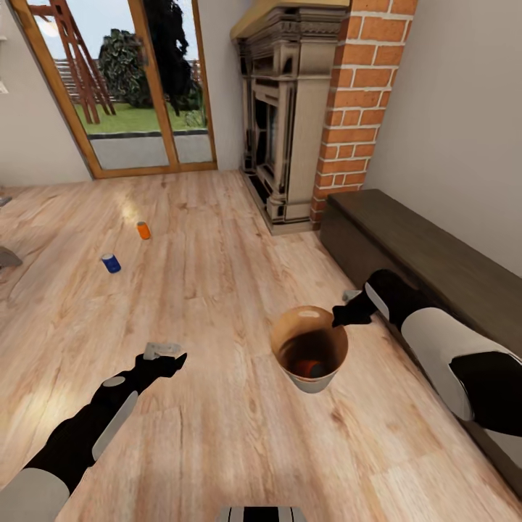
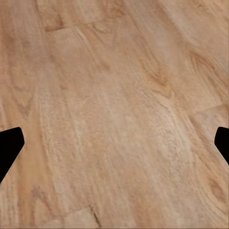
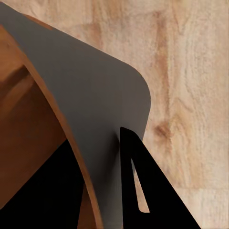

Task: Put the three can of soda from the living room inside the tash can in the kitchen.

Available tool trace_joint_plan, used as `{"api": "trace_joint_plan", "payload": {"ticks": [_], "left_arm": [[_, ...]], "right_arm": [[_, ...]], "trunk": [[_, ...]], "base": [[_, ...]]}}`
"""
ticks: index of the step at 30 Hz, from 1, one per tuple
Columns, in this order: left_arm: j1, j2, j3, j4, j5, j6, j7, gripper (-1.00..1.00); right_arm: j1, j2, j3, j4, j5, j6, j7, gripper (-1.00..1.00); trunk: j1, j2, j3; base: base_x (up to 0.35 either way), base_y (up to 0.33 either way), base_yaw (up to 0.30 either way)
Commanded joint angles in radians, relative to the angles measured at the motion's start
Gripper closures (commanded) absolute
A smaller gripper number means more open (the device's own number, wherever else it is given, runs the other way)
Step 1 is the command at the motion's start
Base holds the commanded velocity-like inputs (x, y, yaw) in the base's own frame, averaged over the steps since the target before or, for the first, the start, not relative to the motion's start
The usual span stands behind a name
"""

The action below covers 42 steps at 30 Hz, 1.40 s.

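The tan-brown trash can [image 1: 290,326] hangs over the plank floor at centre right, with my right gripper [image 1: 339,316] shut on its rim. One orange soda can [image 1: 310,368] lies at its bottom. A second orange can [image 1: 143,230] and the blue can [image 1: 111,262] stand on the floor far to the left. My left gripper [image 1: 170,357] hovers open above bare floor, well short of the blue can. In the left wrist view its fingertips [image 2: 9,148] stand wide apart over planks. The right wrist view has the bin's wall [image 3: 95,105] pinched by a dark finger [image 3: 143,191].
A fireplace [image 1: 286,123] and brick column [image 1: 359,94] stand at the back. A long dark low unit [image 1: 420,246] runs along the right wall beside my right arm. Wood-framed glass doors [image 1: 138,87] are at the back left. Open plank floor [image 1: 217,275] lies between me and the cans.
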Motion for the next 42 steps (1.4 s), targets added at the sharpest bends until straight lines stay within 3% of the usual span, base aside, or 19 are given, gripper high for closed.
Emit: {"api": "trace_joint_plan", "payload": {"ticks": [1, 10, 16, 25, 27, 35, 42], "left_arm": [[0.000, 0.000, 0.000, 0.000, 0.000, 0.000, 0.000, -1.00], [0.000, 0.000, -0.004, 0.005, -0.005, 0.000, 0.000, -1.00], [0.000, -0.001, -0.005, 0.006, -0.005, 0.000, 0.000, -1.00], [0.000, -0.001, -0.004, 0.007, -0.006, 0.000, 0.000, -1.00], [0.000, 0.000, -0.003, 0.006, -0.005, 0.000, 0.000, -1.00], [-0.001, -0.004, -0.006, 0.010, -0.005, 0.000, 0.000, -1.00], [-0.001, -0.024, -0.008, 0.023, -0.007, -0.004, 0.001, -1.00]], "right_arm": [[0.000, -0.001, -0.003, 0.000, -0.008, 0.001, 0.002, 1.00], [0.005, -0.006, -0.004, -0.002, -0.012, 0.001, 0.015, 1.00], [0.008, -0.006, -0.009, -0.002, -0.018, -0.048, 0.033, 1.00], [0.051, -0.006, -0.009, -0.002, -0.018, -0.182, 0.106, 1.00], [0.091, -0.006, -0.010, -0.002, -0.014, -0.238, 0.138, 1.00], [0.148, -0.012, -0.009, -0.012, -0.009, -0.285, 0.152, 1.00], [0.180, -0.020, -0.011, -0.013, -0.012, -0.325, 0.153, 1.00]], "trunk": [[0.000, 0.000, 0.000], [0.000, 0.000, 0.000], [0.000, 0.000, 0.000], [0.000, 0.000, 0.000], [0.000, 0.000, 0.000], [0.000, 0.000, 0.000], [0.000, 0.000, 0.000]], "base": [[0.156, 0.264, 0.000], [0.227, 0.239, 0.000], [0.257, 0.220, 0.000], [0.263, 0.196, 0.000], [0.264, 0.187, 0.000], [0.264, 0.183, 0.000], [0.264, 0.180, 0.000]]}}
